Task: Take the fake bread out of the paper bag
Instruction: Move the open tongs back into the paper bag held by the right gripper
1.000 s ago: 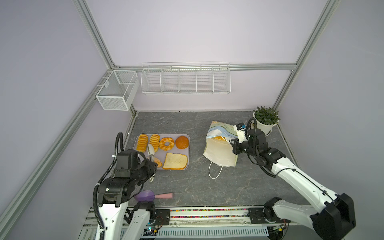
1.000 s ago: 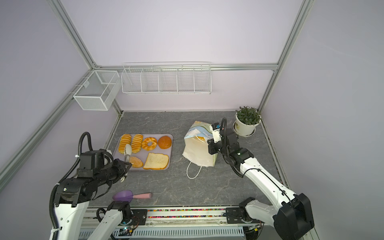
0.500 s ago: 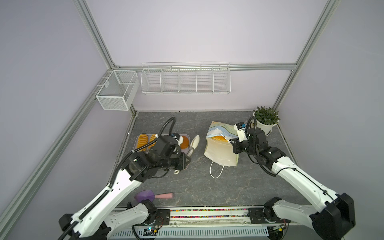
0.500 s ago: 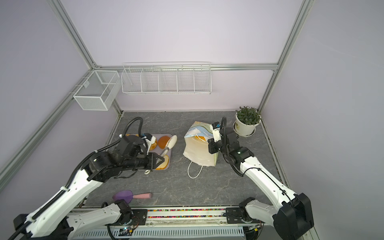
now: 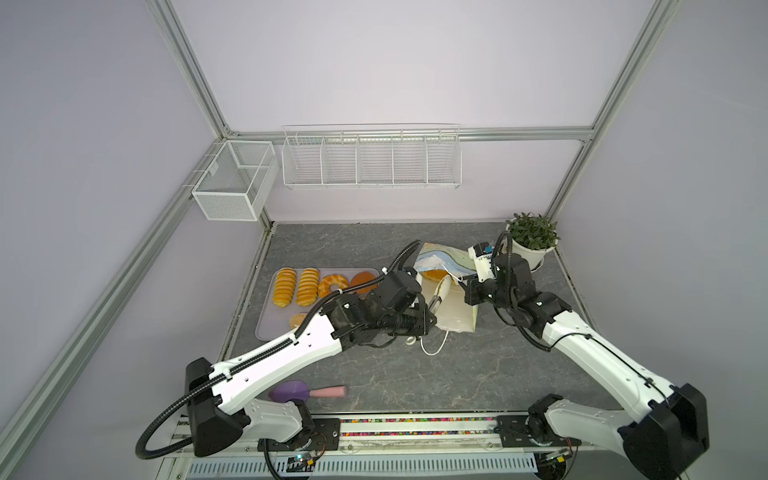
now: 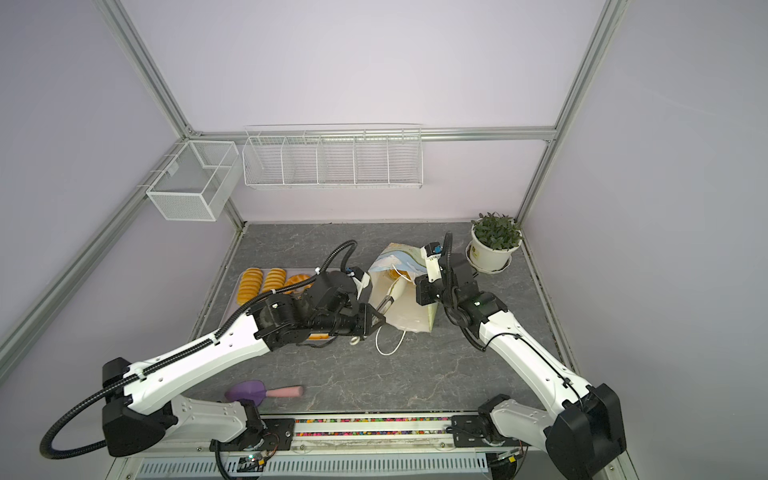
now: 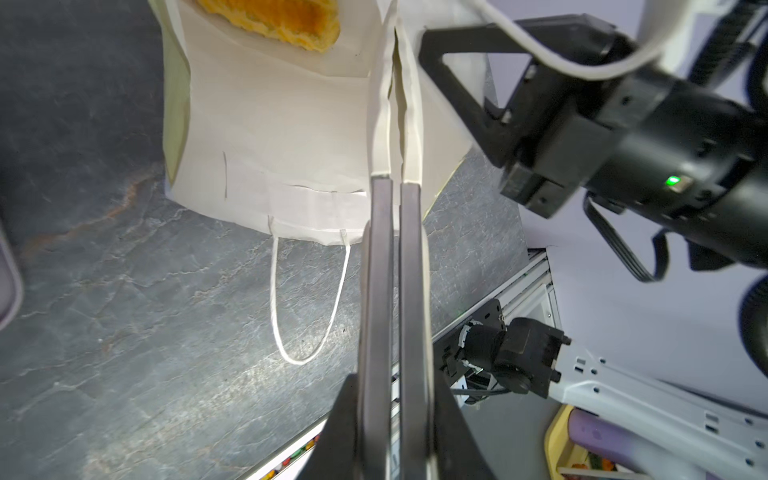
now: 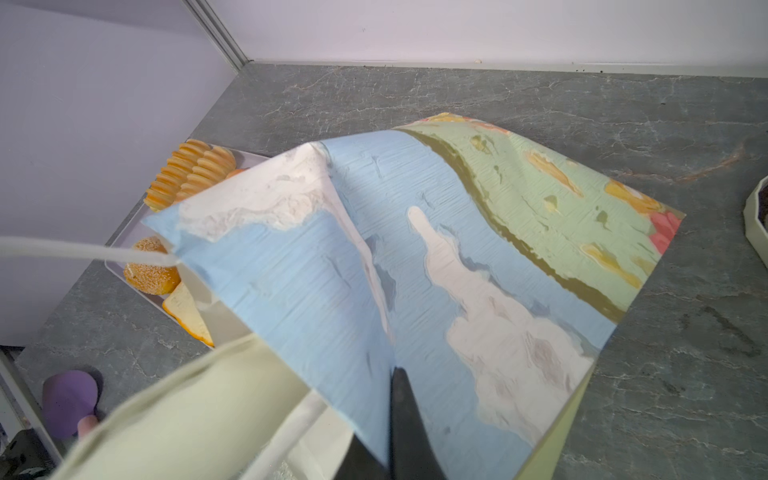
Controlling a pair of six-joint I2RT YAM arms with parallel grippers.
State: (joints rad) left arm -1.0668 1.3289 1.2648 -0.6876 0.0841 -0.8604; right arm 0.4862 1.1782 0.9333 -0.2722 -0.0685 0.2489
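No readable text (any view)

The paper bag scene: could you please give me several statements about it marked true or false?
1. A piece of fake bread lies inside the paper bag. True.
2. The right gripper is open and clear of the bag. False: it is shut on the bag's upper wall.
3. The left gripper holds a bun. False: it is shut and empty, reaching into the bag's mouth.
4. Two ridged loaves lie side by side on the tray. True.
5. The potted plant stands on the tray. False: it stands on the table, far right.
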